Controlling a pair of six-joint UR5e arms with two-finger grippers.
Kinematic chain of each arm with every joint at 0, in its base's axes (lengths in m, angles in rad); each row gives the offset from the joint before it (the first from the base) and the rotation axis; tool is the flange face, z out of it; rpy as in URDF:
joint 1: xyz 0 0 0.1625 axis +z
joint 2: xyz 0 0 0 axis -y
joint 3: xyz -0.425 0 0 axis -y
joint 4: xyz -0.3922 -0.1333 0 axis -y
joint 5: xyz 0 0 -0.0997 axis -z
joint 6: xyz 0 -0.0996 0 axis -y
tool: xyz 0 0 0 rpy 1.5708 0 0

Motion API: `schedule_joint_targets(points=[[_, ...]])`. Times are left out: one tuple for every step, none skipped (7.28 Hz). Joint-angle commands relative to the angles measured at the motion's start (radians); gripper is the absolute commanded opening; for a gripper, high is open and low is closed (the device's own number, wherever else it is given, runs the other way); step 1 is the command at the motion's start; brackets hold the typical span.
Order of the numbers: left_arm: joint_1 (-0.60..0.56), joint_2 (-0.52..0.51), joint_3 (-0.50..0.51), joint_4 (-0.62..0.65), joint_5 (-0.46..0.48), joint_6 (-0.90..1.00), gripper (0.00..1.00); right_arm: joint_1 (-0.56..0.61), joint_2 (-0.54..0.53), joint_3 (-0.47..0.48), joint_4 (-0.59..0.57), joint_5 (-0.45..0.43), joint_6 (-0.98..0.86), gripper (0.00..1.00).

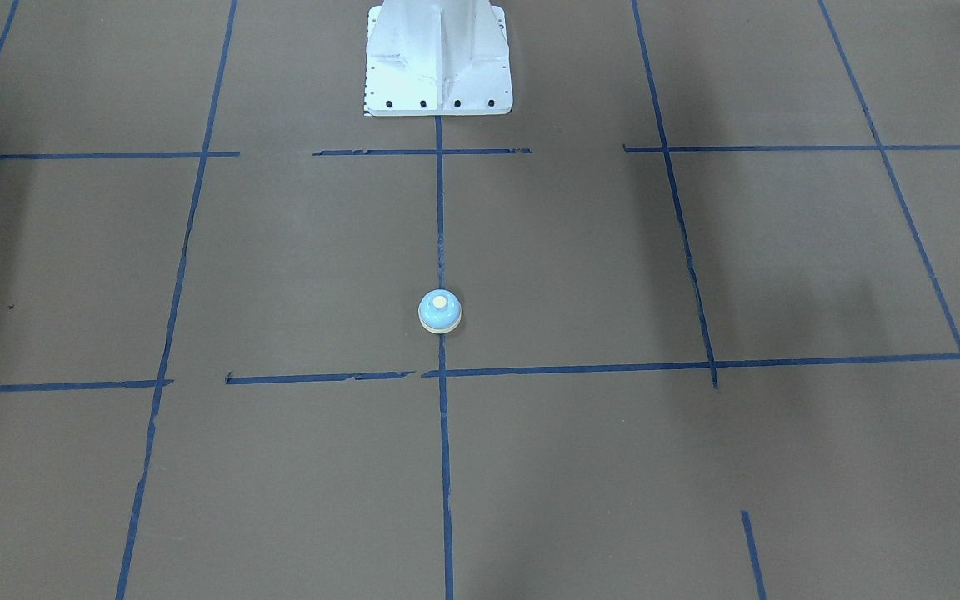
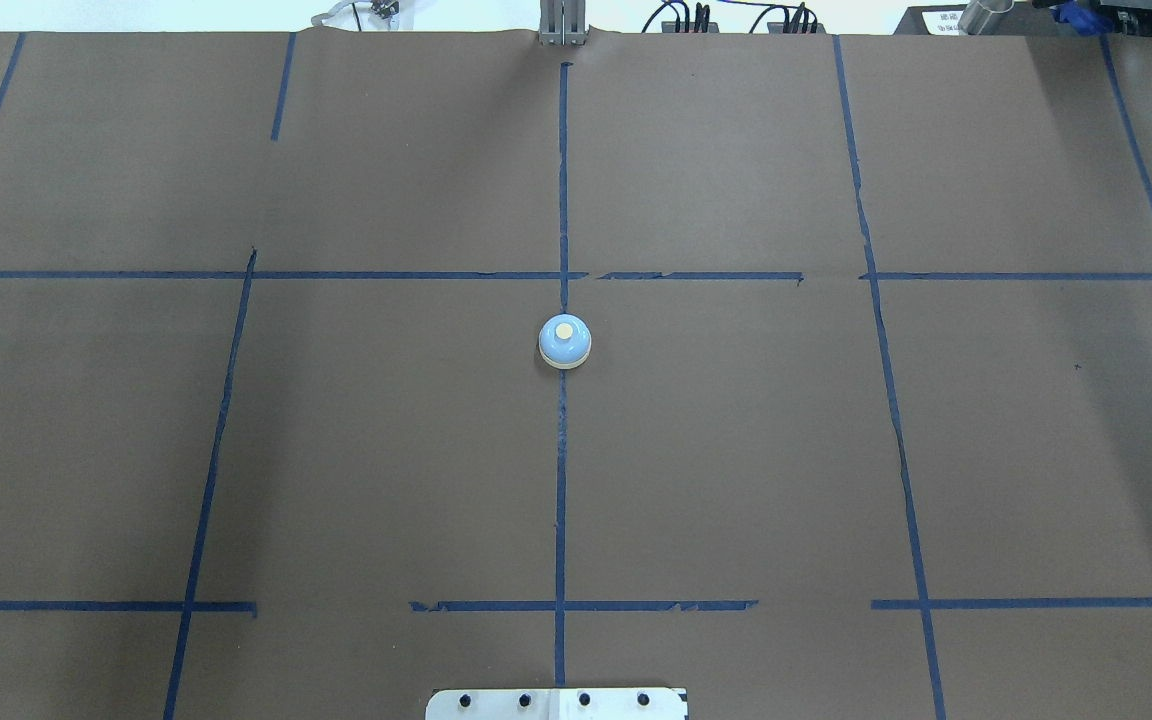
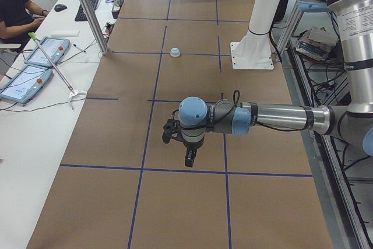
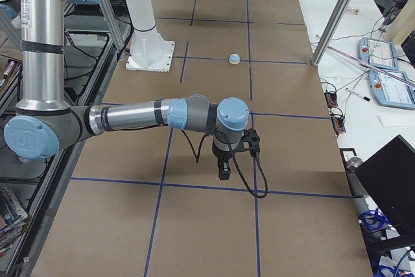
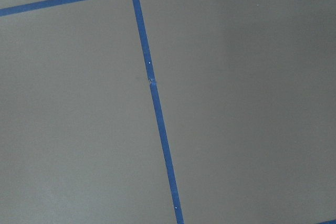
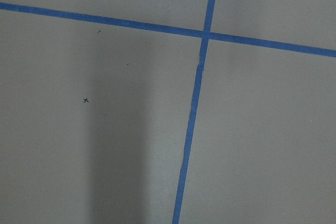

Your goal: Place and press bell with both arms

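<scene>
The bell (image 1: pixel 440 311) stands upright on the brown table's centre tape line, alone and untouched; it also shows in the overhead view (image 2: pixel 565 342) and small in both side views (image 3: pixel 175 52) (image 4: pixel 235 59). My left gripper (image 3: pixel 189 158) shows only in the exterior left view, hanging high over the table far from the bell; it is open. My right gripper (image 4: pixel 224 172) shows only in the exterior right view, likewise high and far from the bell, open. Both wrist views show only brown paper and blue tape.
The white bolted pedestal (image 1: pixel 438 58) stands at the robot's side of the table, behind the bell. A white side table with tablets (image 3: pixel 35 62), a metal pole (image 3: pixel 87 10) and a seated operator (image 3: pixel 11 4) lie beyond the far edge. A laptop (image 4: pixel 389 180) sits near there.
</scene>
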Motion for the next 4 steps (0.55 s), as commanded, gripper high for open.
schedule_joint_targets(points=[[0.000, 0.001, -0.002, 0.001, 0.008, 0.063, 1.00, 0.000, -0.001, -0.004, 0.004, 0.009, -0.002, 1.00], [0.000, 0.001, -0.002, 0.001, 0.014, 0.064, 1.00, 0.000, -0.001, -0.001, 0.004, 0.025, -0.010, 1.00], [0.002, -0.012, 0.005, 0.032, 0.014, 0.055, 1.00, 0.000, -0.001, -0.004, 0.007, 0.026, -0.017, 1.00], [-0.003, -0.021, -0.006, 0.097, 0.014, 0.058, 1.00, 0.000, -0.001, -0.001, 0.008, 0.026, -0.019, 1.00]])
